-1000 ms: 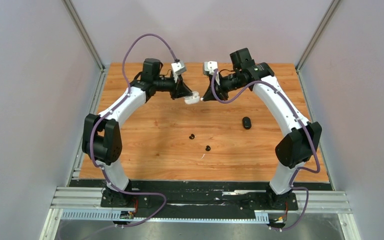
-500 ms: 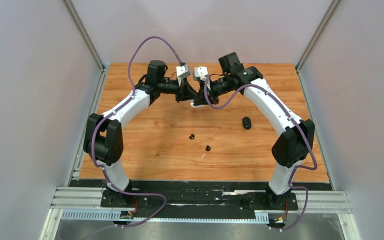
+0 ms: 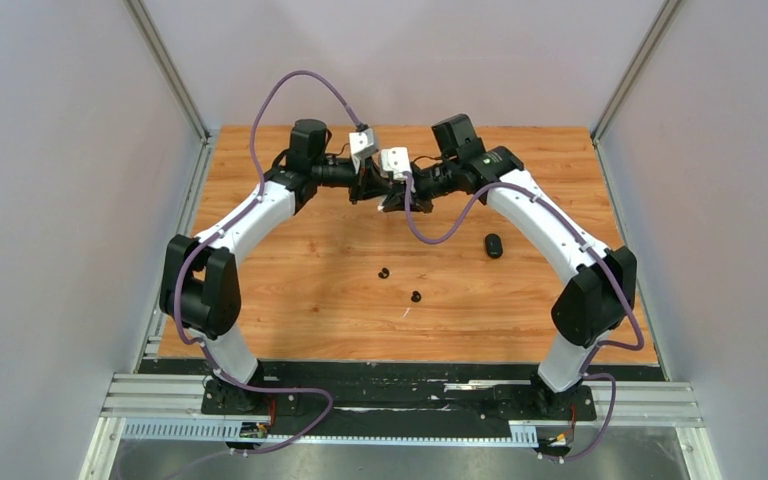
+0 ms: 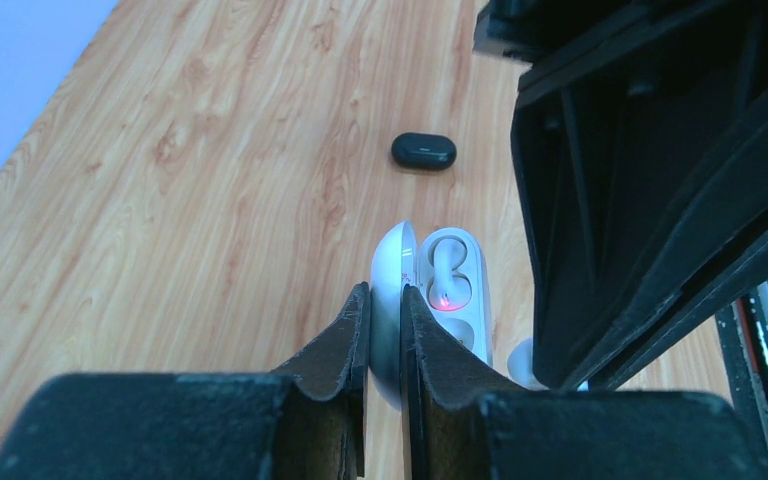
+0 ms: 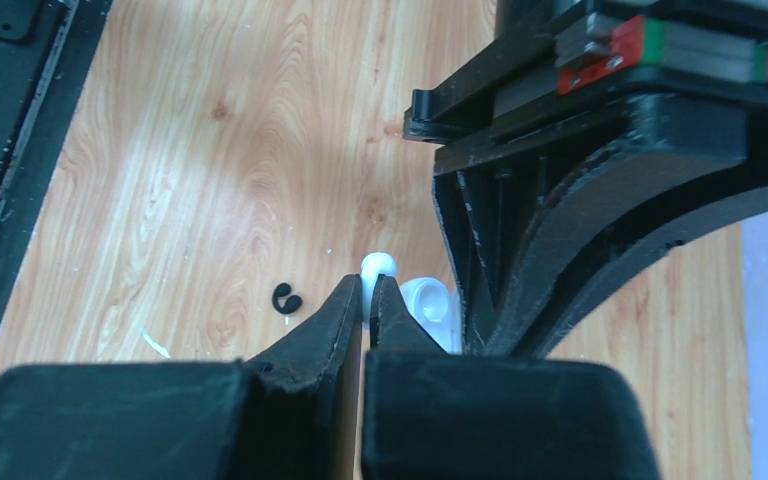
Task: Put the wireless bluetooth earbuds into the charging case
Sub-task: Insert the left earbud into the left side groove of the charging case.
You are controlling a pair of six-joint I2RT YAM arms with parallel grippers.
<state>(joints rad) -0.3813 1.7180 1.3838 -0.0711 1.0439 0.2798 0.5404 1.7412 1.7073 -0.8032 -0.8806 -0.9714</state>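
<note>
From above, both arms have closed in until they meet over the far worktop (image 3: 570, 160). Left wrist: the left gripper (image 4: 385, 300) pinches the open charging case (image 4: 480, 300) by its lid, a white earbud (image 4: 447, 280) seated inside. Right wrist: the right gripper (image 5: 365, 295) pinches the other white earbud (image 5: 378, 266) beside it.

High rear camera looking down, two close wrist cameras facing table (image 4: 210, 150), sharing its middle

Soft, even light from above fills the top view, and the wooden table (image 3: 310, 260) carries only faint shadows under the arms. In the wrist views the table is sharp, while the left gripper (image 4: 385, 300) and right gripper (image 5: 368, 285) above it are dark and blurred. A red glow marks the white charging case (image 4: 455, 290). The white earbud (image 5: 378, 266) looks washed out.
</note>
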